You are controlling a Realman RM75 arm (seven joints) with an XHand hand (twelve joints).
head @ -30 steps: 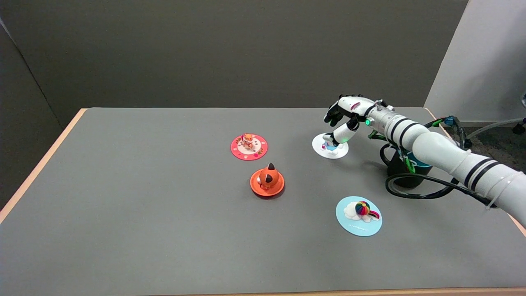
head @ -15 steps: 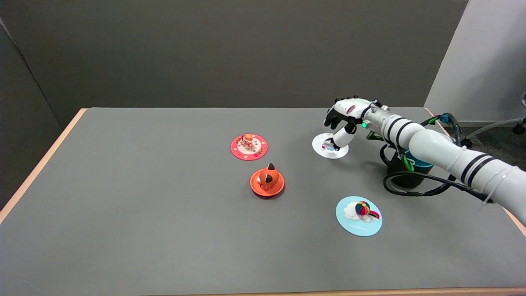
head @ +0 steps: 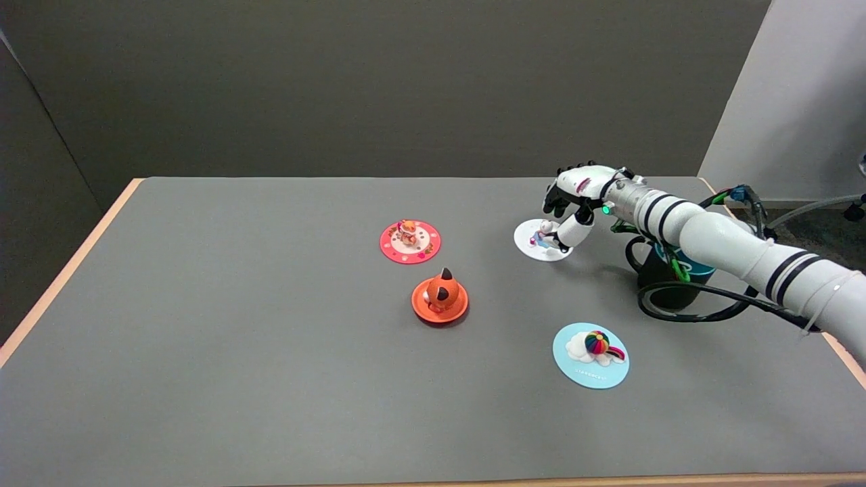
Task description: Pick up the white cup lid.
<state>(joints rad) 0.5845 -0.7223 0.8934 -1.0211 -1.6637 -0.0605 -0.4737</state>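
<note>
One robot hand [head: 574, 203] arches, fingers curled down, touching the white cup lid [head: 536, 242].

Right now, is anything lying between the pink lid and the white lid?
No. In the head view, the stretch of grey table between the pink lid and the white cup lid is bare.
</note>
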